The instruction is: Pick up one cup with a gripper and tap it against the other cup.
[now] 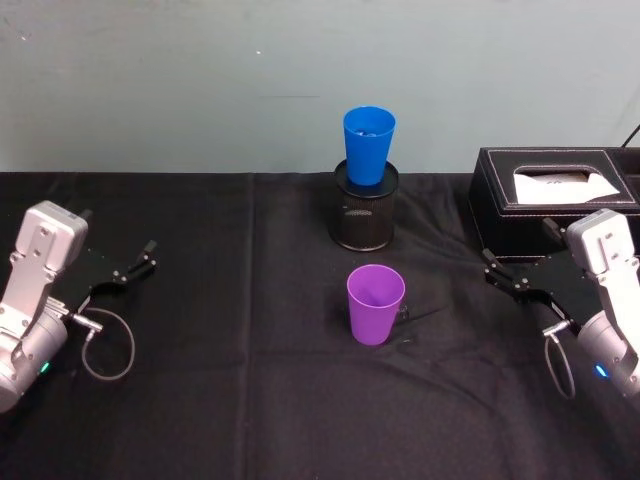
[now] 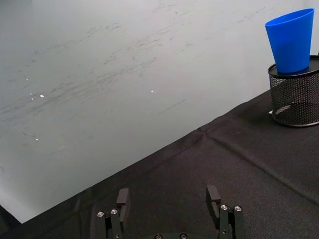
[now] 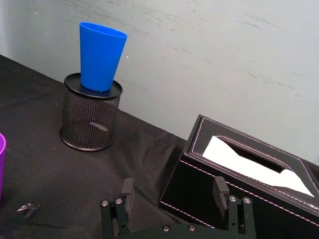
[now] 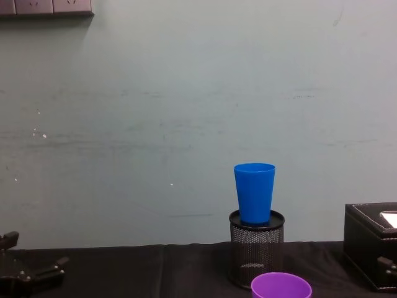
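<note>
At the left of the head view, the black flat-jawed left pincer [image 1: 143,258] sits open and empty over the black-clothed table [image 1: 250,400]. At centre stands an upright purple tapered plastic cup [image 1: 375,303]. Just above it in the frame, a bright blue tapered plastic cup [image 1: 368,143] sits on a black wire-mesh pen holder [image 1: 365,215]. At right, the black flat-jawed right pincer [image 1: 492,268] is open and empty.

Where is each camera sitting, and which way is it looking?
Head view: high up, looking down at purple cup, blue cup on mesh holder; left gripper and right gripper show.
Chest view: low, looking level at the wall; left gripper peeks in bottom left.
Left wrist view: on the left arm, facing the blue cup past its open gripper.
Right wrist view: on the right arm, facing the tissue box past its open gripper.
All four share the blue cup.
</note>
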### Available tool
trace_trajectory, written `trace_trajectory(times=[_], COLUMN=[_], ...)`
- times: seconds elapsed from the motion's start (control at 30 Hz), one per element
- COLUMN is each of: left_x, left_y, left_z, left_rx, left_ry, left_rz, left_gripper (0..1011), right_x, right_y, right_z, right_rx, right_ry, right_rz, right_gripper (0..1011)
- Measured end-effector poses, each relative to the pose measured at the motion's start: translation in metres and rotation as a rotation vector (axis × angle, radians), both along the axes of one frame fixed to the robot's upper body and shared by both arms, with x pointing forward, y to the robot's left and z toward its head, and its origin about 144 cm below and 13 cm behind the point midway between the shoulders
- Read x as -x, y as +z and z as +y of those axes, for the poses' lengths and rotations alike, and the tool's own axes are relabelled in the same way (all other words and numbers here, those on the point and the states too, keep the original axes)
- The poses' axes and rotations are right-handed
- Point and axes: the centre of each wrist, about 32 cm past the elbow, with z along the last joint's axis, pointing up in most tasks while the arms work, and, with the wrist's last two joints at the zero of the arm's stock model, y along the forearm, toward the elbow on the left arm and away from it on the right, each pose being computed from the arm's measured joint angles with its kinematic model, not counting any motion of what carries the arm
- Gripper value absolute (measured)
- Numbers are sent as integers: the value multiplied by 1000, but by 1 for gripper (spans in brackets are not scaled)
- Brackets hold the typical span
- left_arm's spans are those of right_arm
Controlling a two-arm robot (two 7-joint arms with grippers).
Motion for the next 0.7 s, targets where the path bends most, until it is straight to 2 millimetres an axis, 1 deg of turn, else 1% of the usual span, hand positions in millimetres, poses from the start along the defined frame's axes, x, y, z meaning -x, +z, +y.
trace_trajectory(times=[0.7], left_x=[0], left_y=[0], left_z=[0], left_rx=[0], left_ry=[0], left_rz=[0], left_gripper=[1000], right_x=[0], right_y=[0], right_z=[0], right_rx=[1], right_ry=[-1], right_rz=[0], right_gripper=[1003])
